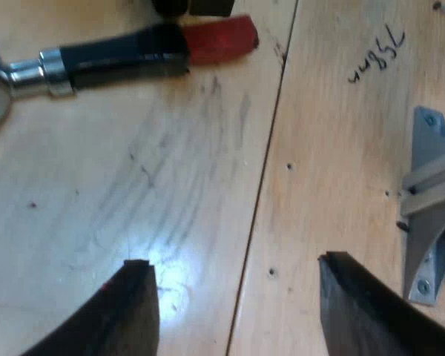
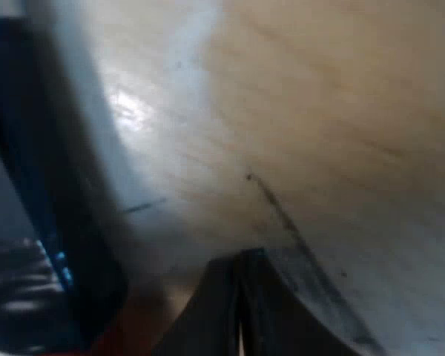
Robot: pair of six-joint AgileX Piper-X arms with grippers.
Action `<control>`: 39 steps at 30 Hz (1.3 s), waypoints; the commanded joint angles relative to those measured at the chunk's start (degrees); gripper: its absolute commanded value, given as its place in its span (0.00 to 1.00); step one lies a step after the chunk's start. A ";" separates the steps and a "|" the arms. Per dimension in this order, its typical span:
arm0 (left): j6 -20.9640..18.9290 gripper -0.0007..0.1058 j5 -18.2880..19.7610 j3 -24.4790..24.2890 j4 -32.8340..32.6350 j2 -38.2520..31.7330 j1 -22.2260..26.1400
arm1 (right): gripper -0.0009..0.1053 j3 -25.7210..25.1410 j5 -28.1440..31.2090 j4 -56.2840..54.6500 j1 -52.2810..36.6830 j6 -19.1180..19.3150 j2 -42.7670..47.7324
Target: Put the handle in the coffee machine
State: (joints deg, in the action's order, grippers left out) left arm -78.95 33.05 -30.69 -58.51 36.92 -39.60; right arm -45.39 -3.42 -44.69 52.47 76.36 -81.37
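Black fingers of my left gripper [image 1: 235, 261] stand wide apart, holding nothing, over the pale wooden table [image 1: 170, 185]. Farther off, the loose metal holder [image 1: 96, 59] lies flat on the wood: a silver rim and a shiny neck, then a glossy black handle ending in clear red. A grey metal bracket [image 1: 430, 208] sits well apart from it. My right gripper [image 2: 239, 259] has its fingers pressed together, empty, close over the wood near a dark blurred object [image 2: 52, 185].
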 commanded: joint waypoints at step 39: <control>2.57 0.50 -11.08 -0.31 -4.48 -0.17 7.13 | 0.01 -13.91 -7.16 31.37 12.36 -17.71 -20.67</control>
State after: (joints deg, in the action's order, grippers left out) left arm -76.58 22.51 -30.69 -62.92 36.92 -32.50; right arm -59.10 -12.11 -18.46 64.54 59.05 -99.75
